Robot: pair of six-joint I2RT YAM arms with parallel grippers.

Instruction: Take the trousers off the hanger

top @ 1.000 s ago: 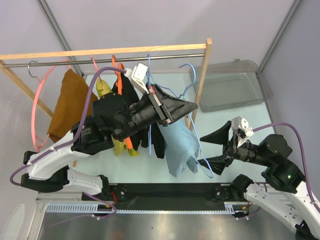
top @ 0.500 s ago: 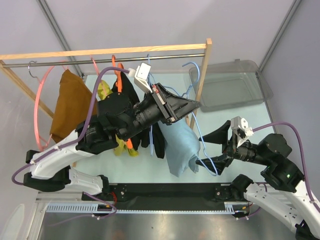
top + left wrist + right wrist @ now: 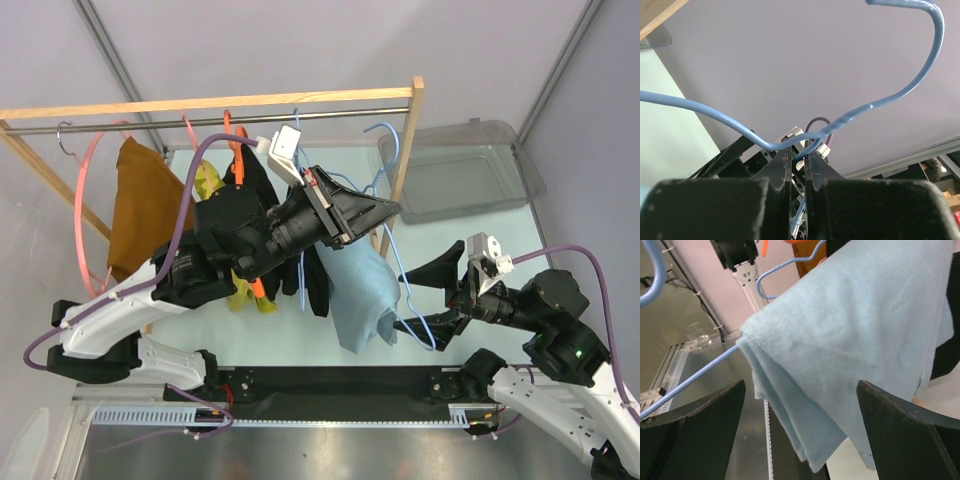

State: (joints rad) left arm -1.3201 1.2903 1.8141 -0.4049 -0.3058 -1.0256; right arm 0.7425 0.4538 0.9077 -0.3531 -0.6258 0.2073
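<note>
The left end effector [image 3: 383, 210] is pressed together on the wire neck of the blue hanger [image 3: 402, 285], just below its hook, as the left wrist view shows [image 3: 799, 160]. The light-blue trousers [image 3: 360, 290] hang folded over the hanger's lower bar, above the bench [image 3: 290, 345] and between the two arms. The right end effector [image 3: 405, 300] is spread wide at the trousers' hanging edge, gripping nothing.

Trousers [image 3: 358, 285] and hanger [image 3: 690, 381] bar the right tool [image 3: 400, 300] — open table [image 3: 440, 235] toward the bin [image 3: 470, 185].
</note>
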